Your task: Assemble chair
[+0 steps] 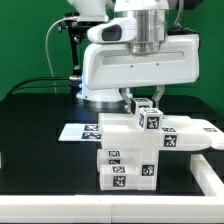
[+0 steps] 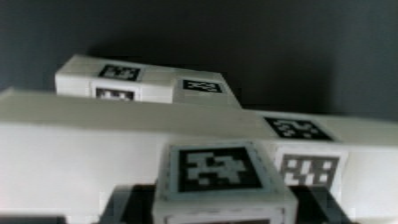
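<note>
Gripping tagged leg (image 1: 148,117) w/ gripper (image 1: 140,100), atop chair (image 1: 130,150)

The chair (image 1: 132,150) is white plastic, dotted with small black-and-white square tags (sharpest on its front faces). The marker board (image 1: 80,131) is white with black tags. The table (image 1: 40,160) looks black, the backdrop (image 1: 25,40) green.

The gripper (image 1: 143,99) fingertips are visible on either side of the tagged leg; the marker board (image 1: 78,131) lies partly behind the chair; the wrist view is blurred
</note>
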You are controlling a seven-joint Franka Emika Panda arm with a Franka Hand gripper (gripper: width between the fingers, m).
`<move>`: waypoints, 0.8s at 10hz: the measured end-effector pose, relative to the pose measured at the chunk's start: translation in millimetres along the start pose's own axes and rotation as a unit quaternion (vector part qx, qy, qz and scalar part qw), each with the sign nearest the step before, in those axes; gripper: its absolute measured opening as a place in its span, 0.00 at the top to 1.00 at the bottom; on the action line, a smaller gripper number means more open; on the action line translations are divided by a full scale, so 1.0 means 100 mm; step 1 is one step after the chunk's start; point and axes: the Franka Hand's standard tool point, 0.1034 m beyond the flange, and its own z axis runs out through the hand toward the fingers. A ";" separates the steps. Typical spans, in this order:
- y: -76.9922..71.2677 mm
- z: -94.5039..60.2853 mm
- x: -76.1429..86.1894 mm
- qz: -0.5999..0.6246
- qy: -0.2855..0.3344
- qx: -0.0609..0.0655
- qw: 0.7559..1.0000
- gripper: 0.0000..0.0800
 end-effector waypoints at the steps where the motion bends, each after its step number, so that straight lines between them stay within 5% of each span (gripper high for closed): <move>1: 0.01 0.00 0.01 0.042 0.007 -0.001 0.999 0.65; 8: -0.06 0.00 0.06 0.366 0.029 0.024 0.930 0.65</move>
